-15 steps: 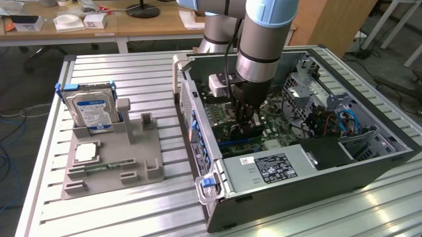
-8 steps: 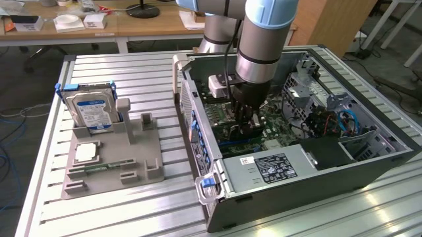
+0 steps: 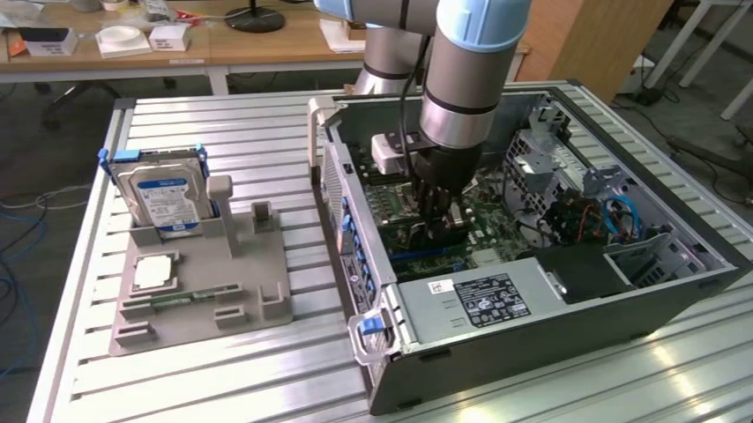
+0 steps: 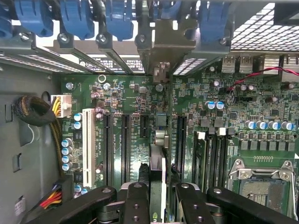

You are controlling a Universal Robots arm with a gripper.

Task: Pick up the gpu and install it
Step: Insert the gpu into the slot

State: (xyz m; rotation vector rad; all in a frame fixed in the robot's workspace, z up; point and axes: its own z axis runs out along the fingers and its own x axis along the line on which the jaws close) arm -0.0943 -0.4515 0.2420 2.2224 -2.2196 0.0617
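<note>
My gripper [image 3: 440,222] is down inside the open computer case [image 3: 659,291], over the green motherboard [image 3: 495,231]. In the wrist view the gpu [image 4: 158,156] shows edge-on as a thin dark card running between the black expansion slots [image 4: 125,144]. Its silvery end bracket [image 4: 169,43] sits against the case's rear slot wall. My gripper [image 4: 158,189] is shut on the card's near end, one black finger [image 4: 138,196] on each side. I cannot tell whether the card's edge is fully down in its slot.
A grey fixture [image 3: 253,291] beside the case, at the exterior view's left, holds the silver hard drive [image 3: 168,192], a processor chip [image 3: 153,271] and a green memory stick [image 3: 189,298]. The power supply [image 3: 495,295], blue slot clips [image 4: 74,18] and cables [image 3: 618,216] crowd the case.
</note>
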